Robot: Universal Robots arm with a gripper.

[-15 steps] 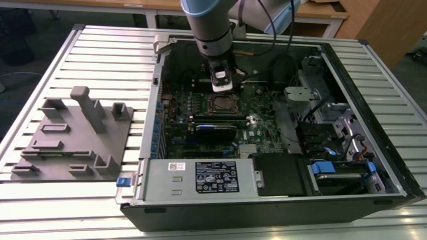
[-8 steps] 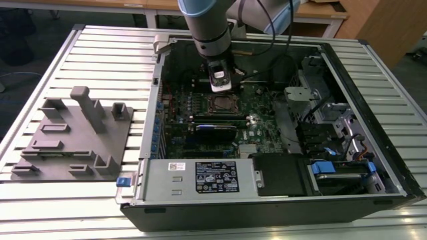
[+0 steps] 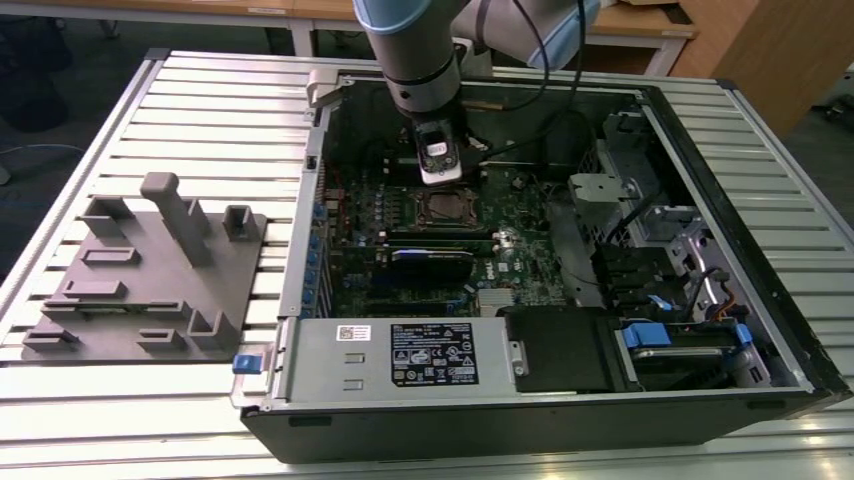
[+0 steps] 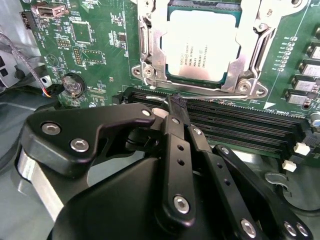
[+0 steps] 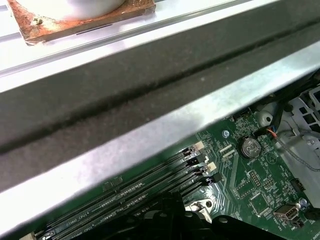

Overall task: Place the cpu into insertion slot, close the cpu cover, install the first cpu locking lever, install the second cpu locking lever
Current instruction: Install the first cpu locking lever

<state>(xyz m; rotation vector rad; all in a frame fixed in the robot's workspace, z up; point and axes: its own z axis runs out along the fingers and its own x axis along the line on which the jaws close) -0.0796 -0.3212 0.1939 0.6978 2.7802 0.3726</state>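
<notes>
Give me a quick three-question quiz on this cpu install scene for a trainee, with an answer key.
1. True or false: the cpu cover is closed over the cpu.
2. The gripper tip is nearest to: A) the coin battery, B) a locking lever by the cover, C) the blue drive latch.
3. What grey thing lies at the exterior view's left of the computer case?
Key: 1 true; 2 B; 3 a moulded fixture plate with upright pegs.
</notes>
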